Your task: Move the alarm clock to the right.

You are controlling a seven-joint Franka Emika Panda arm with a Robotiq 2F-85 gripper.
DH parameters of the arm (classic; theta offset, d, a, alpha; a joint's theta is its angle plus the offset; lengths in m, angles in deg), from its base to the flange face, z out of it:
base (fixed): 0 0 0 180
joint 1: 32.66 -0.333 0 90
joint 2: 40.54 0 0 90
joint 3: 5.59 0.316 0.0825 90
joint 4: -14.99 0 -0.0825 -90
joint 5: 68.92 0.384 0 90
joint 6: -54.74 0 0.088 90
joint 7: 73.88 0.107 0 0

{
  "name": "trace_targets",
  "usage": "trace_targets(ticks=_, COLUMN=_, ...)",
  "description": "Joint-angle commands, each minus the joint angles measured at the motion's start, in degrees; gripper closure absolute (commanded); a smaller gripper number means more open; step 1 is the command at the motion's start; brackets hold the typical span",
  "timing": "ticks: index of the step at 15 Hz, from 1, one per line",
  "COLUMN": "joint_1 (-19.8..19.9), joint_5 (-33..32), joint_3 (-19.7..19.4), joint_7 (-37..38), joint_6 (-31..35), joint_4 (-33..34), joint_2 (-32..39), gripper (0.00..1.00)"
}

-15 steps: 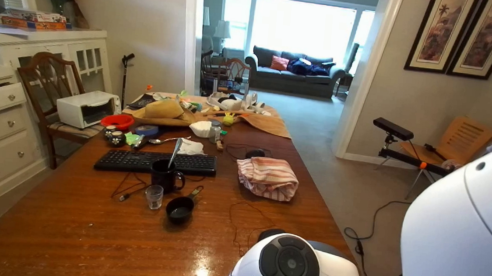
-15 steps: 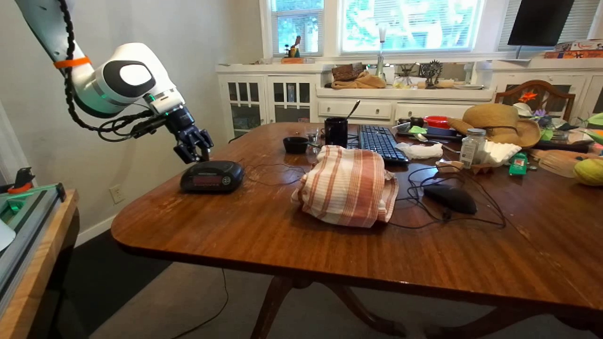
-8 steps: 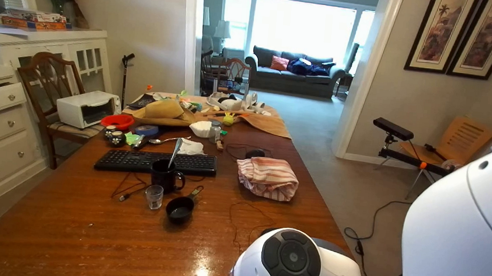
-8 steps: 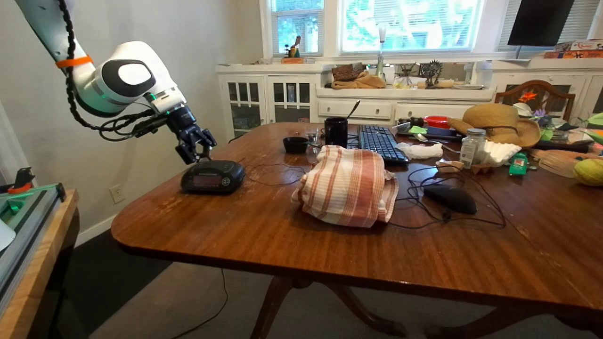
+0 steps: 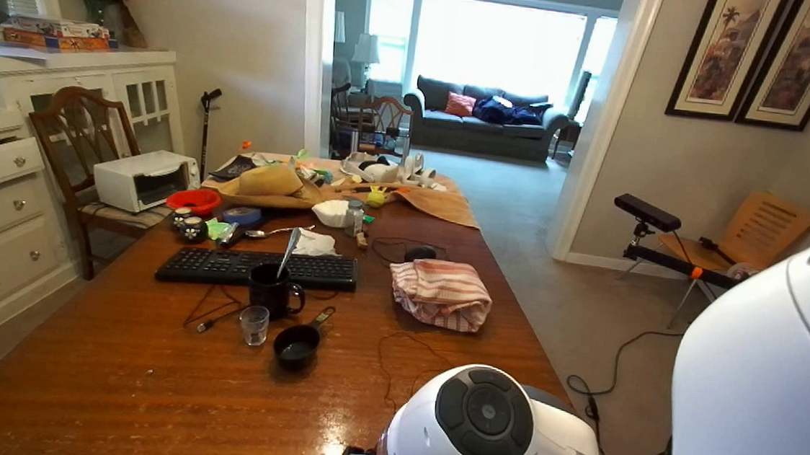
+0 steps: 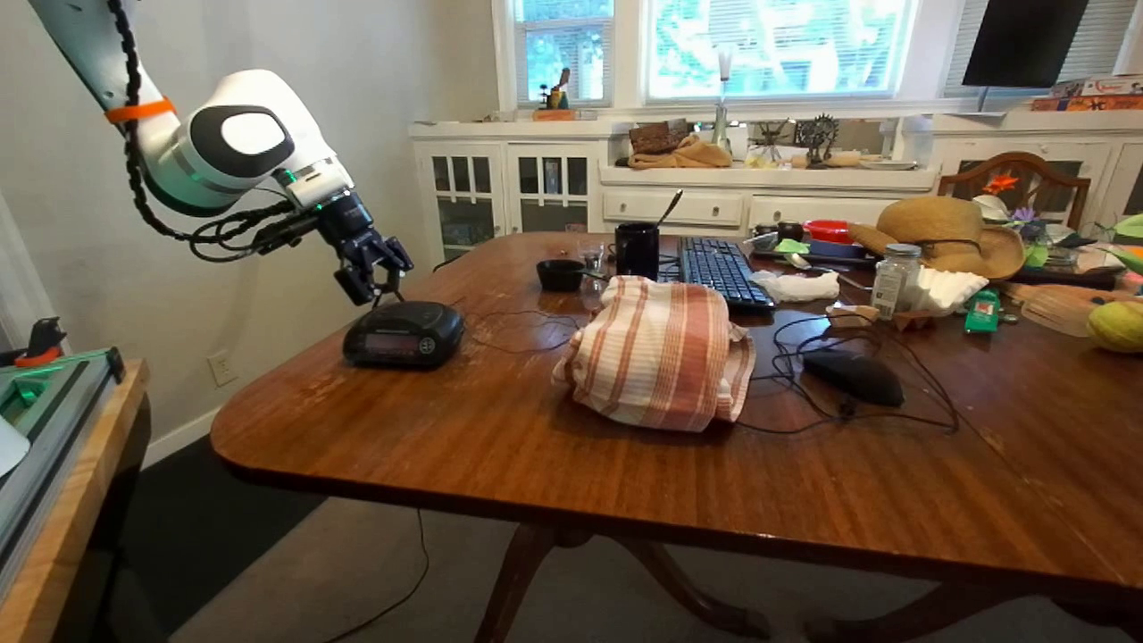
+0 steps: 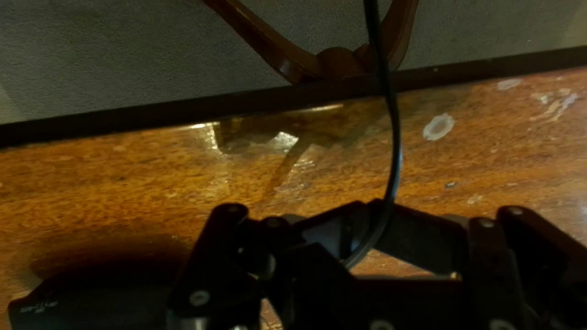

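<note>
In an exterior view, my white robot arm [image 6: 241, 147] reaches in from the far left, an orange band [image 6: 140, 112] around it, and tilts down over the rounded end of a polished wooden dining table [image 6: 500, 429]. At its tip, the black gripper [image 6: 379, 281] hangs just above the rear of a black alarm clock [image 6: 404, 335]. In the wrist view, I have the fingers drawn together at their tips, a black cord [image 7: 395, 137] pinched where they meet; the clock lies outside their grip, its dark body at lower left, just beside them. The clock rests upright on the tabletop near the left end, its face turned outward; whether the gripper touches its top, I cannot tell. To the clock's right, well apart and farther back, sit a black measuring cup [image 6: 560, 276], a small clear glass [image 6: 591, 254] and a black mug [image 6: 637, 251] with a metal utensil [image 6: 670, 206] leaning out of it. Nearer the front, a bundled orange-and-white striped towel [image 6: 661, 353] occupies the middle of the table. Beyond it, a black keyboard [image 6: 721, 271] lies flat beside the mug. Farther right along the cluttered tabletop, I see a black computer mouse [image 6: 854, 377], then a glass jar [image 6: 896, 281], then a broad-brimmed straw hat [image 6: 938, 228].
</note>
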Motion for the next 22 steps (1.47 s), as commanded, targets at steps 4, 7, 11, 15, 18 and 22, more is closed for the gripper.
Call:
trace_targets(ticks=4, joint_1=-0.44, joint_5=3.42, joint_3=-4.69, joint_7=-2.07, joint_6=0.46, joint_4=-1.92, joint_2=6.76, gripper=1.0)
trace_targets(ticks=7, joint_1=-0.39, joint_5=4.32, joint_3=-7.98, joint_7=-1.83, joint_6=0.67, joint_4=-2.31, joint_2=9.51, gripper=1.0)
trace_targets(ticks=11, joint_1=0.4, joint_5=3.68, joint_3=-12.04, joint_7=-1.09, joint_6=1.02, joint_4=-3.35, joint_2=16.94, gripper=1.0)
trace_targets(ticks=15, joint_1=-0.13, joint_5=3.52, joint_3=-17.32, joint_7=-1.13, joint_6=1.75, joint_4=-3.64, joint_2=23.36, gripper=1.0)
trace_targets(ticks=18, joint_1=-0.18, joint_5=3.31, joint_3=-21.37, joint_7=-1.09, joint_6=2.3, joint_4=-3.24, joint_2=26.51, gripper=1.0)
trace_targets(ticks=22, joint_1=0.6, joint_5=3.0, joint_3=-25.54, joint_7=-1.39, joint_6=2.8, joint_4=-2.89, joint_2=29.46, gripper=1.0)
